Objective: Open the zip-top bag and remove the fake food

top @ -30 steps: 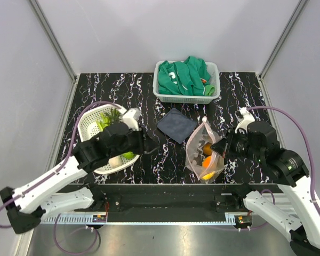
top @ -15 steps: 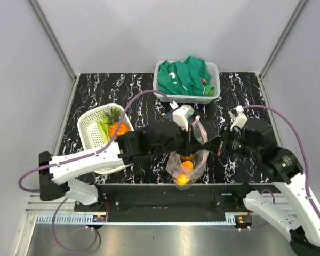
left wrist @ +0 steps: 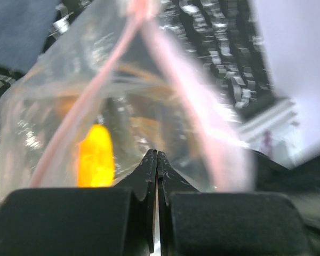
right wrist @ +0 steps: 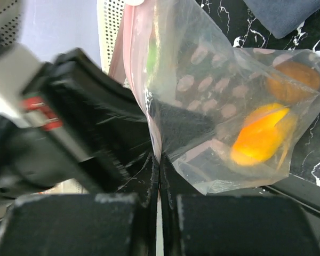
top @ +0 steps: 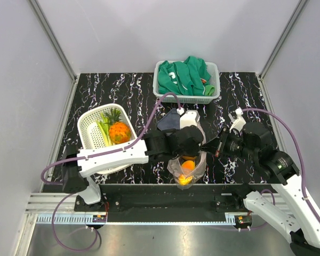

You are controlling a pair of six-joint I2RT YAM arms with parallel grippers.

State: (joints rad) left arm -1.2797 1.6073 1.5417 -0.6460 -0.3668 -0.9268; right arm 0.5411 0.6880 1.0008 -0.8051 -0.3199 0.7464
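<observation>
The zip-top bag (top: 185,162) hangs clear and crinkly between my two grippers near the table's front edge. Yellow-orange fake food pieces (top: 187,166) lie in its bottom. My left gripper (top: 196,143) reaches across from the left. In the left wrist view it (left wrist: 157,154) is shut on nothing in the bag's open mouth, between the two spread pink zip strips (left wrist: 93,101). My right gripper (right wrist: 159,156) is shut on the bag's edge (right wrist: 224,74). An orange piece (right wrist: 260,134) shows inside the bag. The pineapple (top: 119,132) and the leek (top: 103,129) lie in the white basket (top: 88,120).
A white basket (top: 216,90) holding a green garment (top: 184,77) stands at the back. The dark grey-blue cloth (top: 169,120) lies behind the bag, partly covered by my left arm. A grey wall stands on each side of the table.
My left arm swung from the white basket across to the bag and closed at its top. The bag shifted left and toward the front edge with my right gripper.
</observation>
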